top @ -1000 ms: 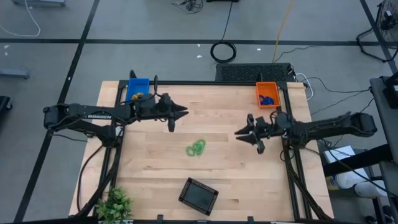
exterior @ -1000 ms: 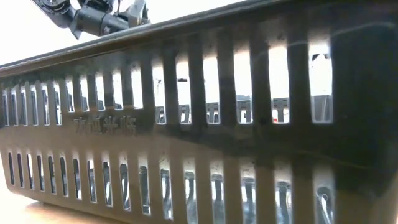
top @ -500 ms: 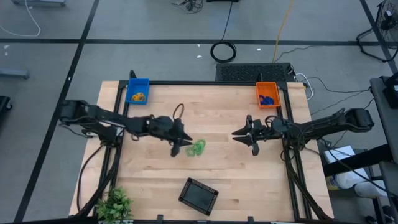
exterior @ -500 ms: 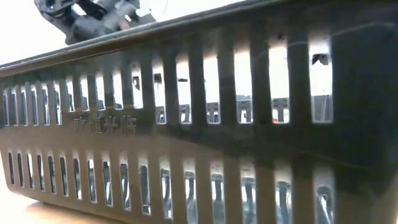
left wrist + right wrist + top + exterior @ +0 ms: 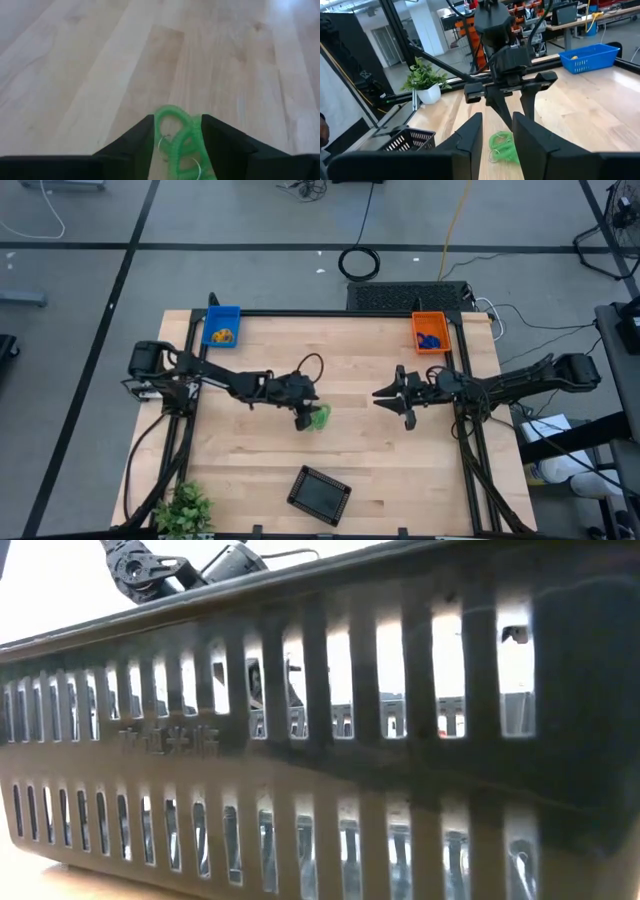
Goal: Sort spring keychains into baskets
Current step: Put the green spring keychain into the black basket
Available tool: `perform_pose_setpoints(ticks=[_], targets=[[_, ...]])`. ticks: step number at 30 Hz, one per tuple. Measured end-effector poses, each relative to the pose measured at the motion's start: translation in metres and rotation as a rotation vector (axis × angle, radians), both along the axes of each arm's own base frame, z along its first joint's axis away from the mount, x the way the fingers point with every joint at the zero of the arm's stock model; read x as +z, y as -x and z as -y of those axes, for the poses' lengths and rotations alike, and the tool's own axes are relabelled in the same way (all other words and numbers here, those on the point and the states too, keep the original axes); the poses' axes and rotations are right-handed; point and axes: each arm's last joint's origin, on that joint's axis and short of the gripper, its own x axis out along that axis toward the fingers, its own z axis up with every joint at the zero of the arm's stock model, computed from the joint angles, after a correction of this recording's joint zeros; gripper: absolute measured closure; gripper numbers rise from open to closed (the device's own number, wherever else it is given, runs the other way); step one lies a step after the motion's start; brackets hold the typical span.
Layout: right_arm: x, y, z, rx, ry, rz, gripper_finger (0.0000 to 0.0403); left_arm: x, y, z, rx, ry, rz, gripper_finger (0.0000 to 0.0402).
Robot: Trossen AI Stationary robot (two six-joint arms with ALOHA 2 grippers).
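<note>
Green keychains at table centre, just ahead of and below the fingers of my open left gripper. Blue basket at eleven, orange basket at one: loaded. Black basket at six: empty. Right gripper hovers at three, part open, empty.

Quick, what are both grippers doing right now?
Left gripper: open, fingers coming down toward the green keychains on the table, not gripping.
Right gripper: open, empty, hovering over the table.
</note>
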Motion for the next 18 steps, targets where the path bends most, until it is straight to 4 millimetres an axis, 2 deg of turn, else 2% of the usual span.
perform_pose_setpoints(ticks=[4, 11, 18], targets=[[-0.001, 0.000, 0.000, 0.002, -0.002, -0.013, 0.0312, -0.001, 0.001, 0.006, -0.075, -0.083, -0.021, 0.0207], [-0.001, 0.000, 0.000, 0.000, -0.002, -0.013, 0.0312, -0.006, 0.001, 0.025, -0.157, -0.207, -0.036, 0.0204], [0.000, 0.000, 0.000, 0.000, -0.003, 0.002, 0.0312, -0.019, 0.000, 0.032, -0.104, -0.262, -0.062, 0.0204]])
